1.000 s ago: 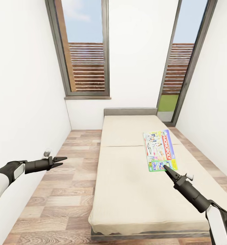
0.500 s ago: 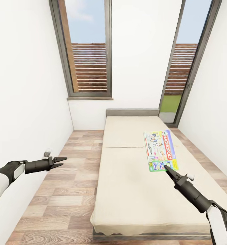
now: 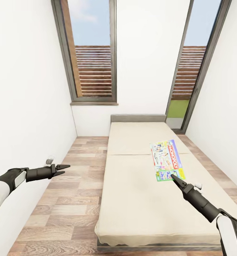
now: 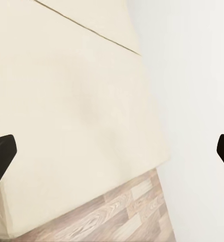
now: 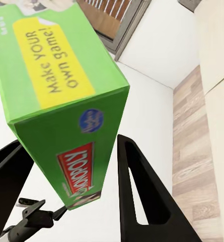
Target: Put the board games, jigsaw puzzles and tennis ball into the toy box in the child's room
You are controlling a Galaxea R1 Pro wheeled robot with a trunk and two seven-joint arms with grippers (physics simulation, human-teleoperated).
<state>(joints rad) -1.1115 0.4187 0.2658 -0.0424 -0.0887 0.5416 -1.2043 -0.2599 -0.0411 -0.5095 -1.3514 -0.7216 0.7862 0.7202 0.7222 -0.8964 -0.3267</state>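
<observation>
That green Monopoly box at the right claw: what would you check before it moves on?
1. Green-and-white Monopoly game box between the right gripper fingers: ok, the right wrist view shows its edge between them.
2. Fingers actually pressing the box: cannot tell.
3. Box clear of the beige bed mattress: cannot tell.
4. Left gripper open and free: ok, over the wood-plank floor.
5. Grey toy box location known: cannot tell.

Head view high, facing bed (image 3: 139, 177); wrist views close, perhaps sharing its mattress.
</observation>
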